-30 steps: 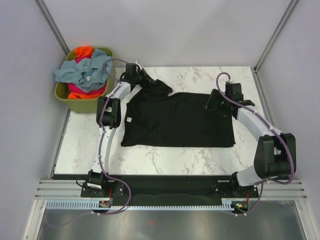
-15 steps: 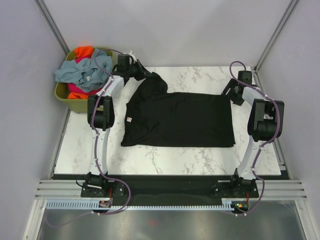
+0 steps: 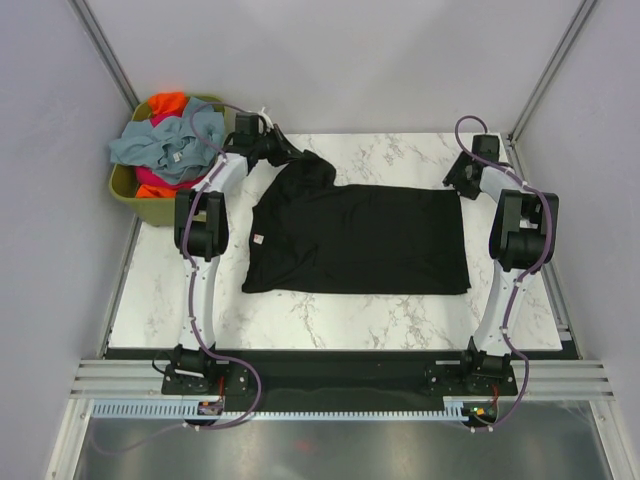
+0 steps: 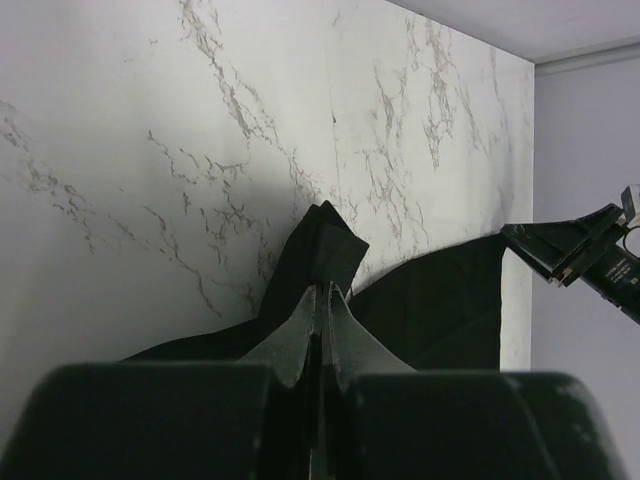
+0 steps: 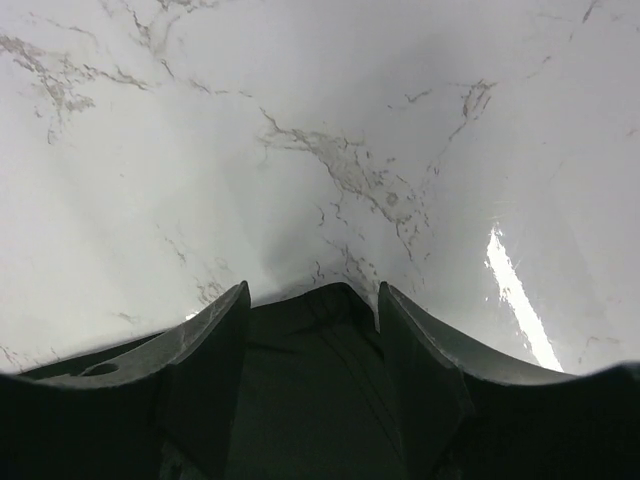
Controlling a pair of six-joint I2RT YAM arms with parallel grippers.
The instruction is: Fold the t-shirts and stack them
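Your black shirt (image 3: 360, 240) is limp and light, so take it by its corners: the left gripper (image 4: 322, 292) pinches one, and the right gripper (image 5: 312, 300) straddles another with its jaws apart.

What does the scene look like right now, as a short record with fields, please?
black shirt: spread on table, far-left corner raised
left gripper: shut on that corner
right gripper: jaws apart around far-right corner
basket: at table's far-left corner
other shirts: grey-blue, orange, pink, heaped in basket
stack: none yet
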